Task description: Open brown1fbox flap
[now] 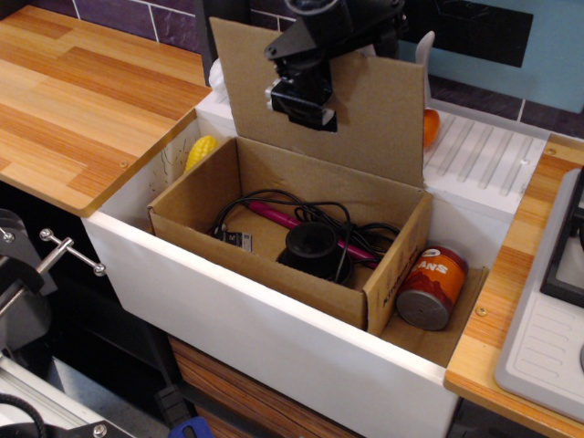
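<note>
The brown1fbox [274, 266] sits in the white sink [274, 342] with its top open. Its flap [383, 109] stands nearly upright at the back edge, plain inner face toward me. My black gripper [301, 96] hangs at the flap's upper part, touching it or just off it. I cannot tell which, nor how its jaws stand. Inside the box lie black cables with a round black part [312, 245] and a pink tool [274, 216].
An orange can [431, 287] lies in the sink, right of the box. A yellow object [202, 151] sits at the sink's back left. An orange fruit [431, 128] peeks out behind the flap on the drainboard [484, 155]. Wooden counter [82, 100] lies left, a stove [557, 319] right.
</note>
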{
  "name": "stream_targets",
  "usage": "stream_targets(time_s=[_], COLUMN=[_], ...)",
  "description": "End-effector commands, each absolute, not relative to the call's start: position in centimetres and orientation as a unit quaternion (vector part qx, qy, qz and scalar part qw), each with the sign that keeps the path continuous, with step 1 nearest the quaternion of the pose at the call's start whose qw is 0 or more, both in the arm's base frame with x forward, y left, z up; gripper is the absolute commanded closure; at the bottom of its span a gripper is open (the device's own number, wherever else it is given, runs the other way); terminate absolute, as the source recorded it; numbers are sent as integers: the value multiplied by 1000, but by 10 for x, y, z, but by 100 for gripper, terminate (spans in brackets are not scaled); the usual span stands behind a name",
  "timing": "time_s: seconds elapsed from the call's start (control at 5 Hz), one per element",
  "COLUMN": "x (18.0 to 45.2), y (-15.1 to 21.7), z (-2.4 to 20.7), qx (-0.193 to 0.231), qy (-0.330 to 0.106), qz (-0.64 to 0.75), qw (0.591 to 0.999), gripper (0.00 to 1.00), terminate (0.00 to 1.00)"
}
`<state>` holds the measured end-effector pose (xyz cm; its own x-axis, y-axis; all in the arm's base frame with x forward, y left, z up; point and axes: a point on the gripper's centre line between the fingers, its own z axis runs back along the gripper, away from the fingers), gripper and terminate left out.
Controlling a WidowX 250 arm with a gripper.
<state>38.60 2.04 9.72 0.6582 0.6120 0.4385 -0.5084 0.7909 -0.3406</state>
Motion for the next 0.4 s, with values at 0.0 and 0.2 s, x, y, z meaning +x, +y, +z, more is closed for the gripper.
stream_targets(time_s=[0.0,0.2], x=[434,446], y=[9,4], z=[124,123], qx=[-82,-90], qy=[-305,-307], qz=[274,262], qw=[908,911], gripper=[0,0], terminate=[0,100])
